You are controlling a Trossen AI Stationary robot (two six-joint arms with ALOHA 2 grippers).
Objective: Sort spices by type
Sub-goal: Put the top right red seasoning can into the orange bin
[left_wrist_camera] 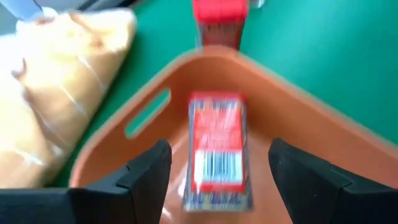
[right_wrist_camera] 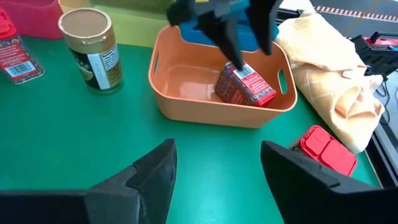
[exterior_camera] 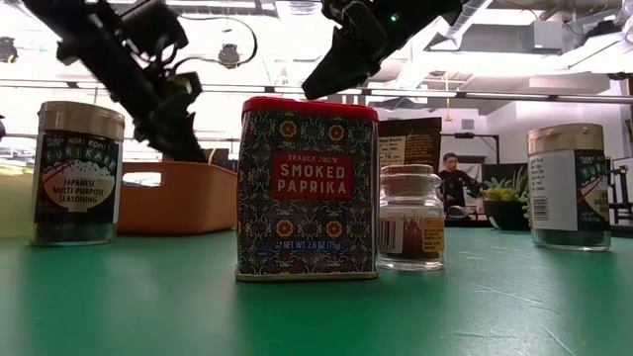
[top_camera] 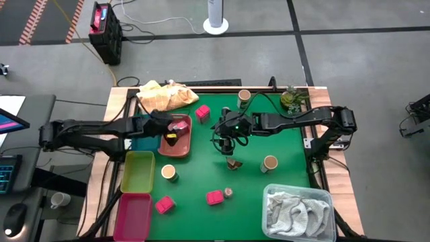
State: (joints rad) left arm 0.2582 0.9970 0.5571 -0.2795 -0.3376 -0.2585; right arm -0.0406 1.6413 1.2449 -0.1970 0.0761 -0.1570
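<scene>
Over the salmon tray at the table's left side, the left gripper hangs with its jaws spread apart, and a red paprika tin lies tilted on the tray floor between the fingers, seemingly let go, though the blur leaves any contact unclear. Near the middle of the green mat, the right gripper hovers with its jaws parted and nothing between them. More tins, tan-lidded jars and a small glass jar stand scattered on the mat.

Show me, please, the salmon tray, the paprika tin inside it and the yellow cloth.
salmon tray [right_wrist_camera: 205,115], right wrist view, front outer wall.
paprika tin [right_wrist_camera: 244,87], right wrist view, patterned side.
yellow cloth [right_wrist_camera: 326,74], right wrist view, middle fold.
</scene>
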